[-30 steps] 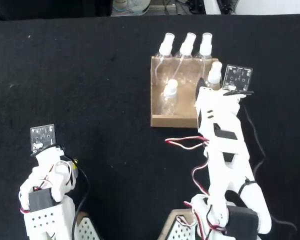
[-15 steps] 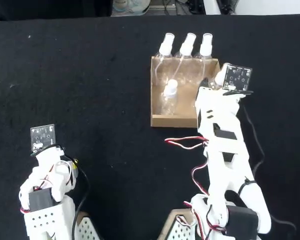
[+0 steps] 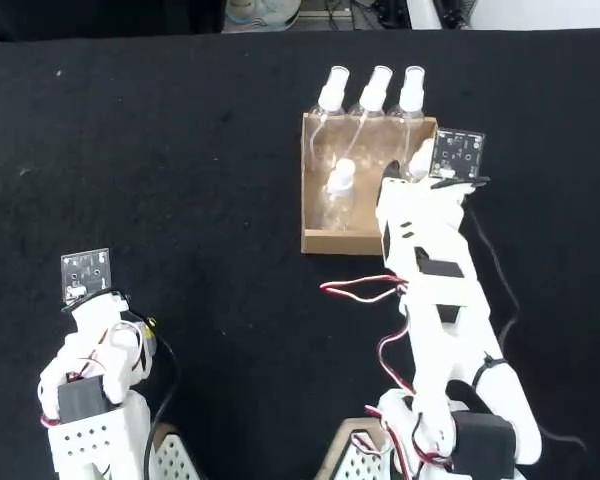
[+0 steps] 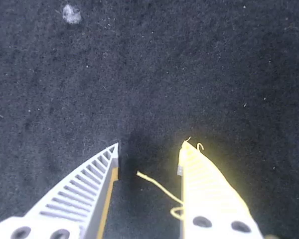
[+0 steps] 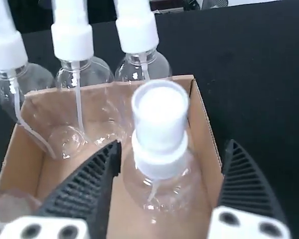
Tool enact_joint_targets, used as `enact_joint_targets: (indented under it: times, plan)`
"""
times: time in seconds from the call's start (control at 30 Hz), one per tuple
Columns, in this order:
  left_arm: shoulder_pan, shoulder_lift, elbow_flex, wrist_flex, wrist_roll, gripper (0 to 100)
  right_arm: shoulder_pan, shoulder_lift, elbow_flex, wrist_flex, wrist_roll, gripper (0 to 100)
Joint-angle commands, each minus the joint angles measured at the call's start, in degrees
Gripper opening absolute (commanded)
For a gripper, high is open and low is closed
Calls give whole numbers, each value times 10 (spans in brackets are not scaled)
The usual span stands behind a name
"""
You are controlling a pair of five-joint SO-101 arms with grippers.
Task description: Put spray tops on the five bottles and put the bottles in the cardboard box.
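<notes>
Since the right gripper (image 5: pixel 174 145) stands wide open, its ribbed black jaws clear on either side of a capped bottle (image 5: pixel 158 114) standing in the cardboard box (image 5: pixel 205 124), the job looks all but done. Just beyond it, three clear, round-shouldered plastic bottles (image 5: pixel 72 74) with white cylindrical spray tops (image 5: pixel 137 25) line the far wall. A fifth bottle (image 3: pixel 338 190) stands beside it. The left gripper (image 4: pixel 148 146), parted and empty, hangs over matte black cloth (image 4: pixel 139 59).

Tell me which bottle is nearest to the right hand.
The bottle by the right wall of the cardboard box; the open right hand straddles it. The row of three lines the far wall, and the lone bottle stands farther left.
</notes>
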Motion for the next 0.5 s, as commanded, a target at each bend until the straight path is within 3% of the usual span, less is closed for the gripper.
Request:
enact_joint_targets:
  times: [0.0, 0.37, 0.47]
  plan:
    - [-3, -4, 12, 3, -3, 191, -5, 0, -5, 2, 1, 273]
    - [-2, -4, 12, 3, -3, 191, 23, -53, 7, 8, -3, 276]
    - [-1, -4, 12, 3, -3, 191, 25, -87, 12, 61, -1, 296]
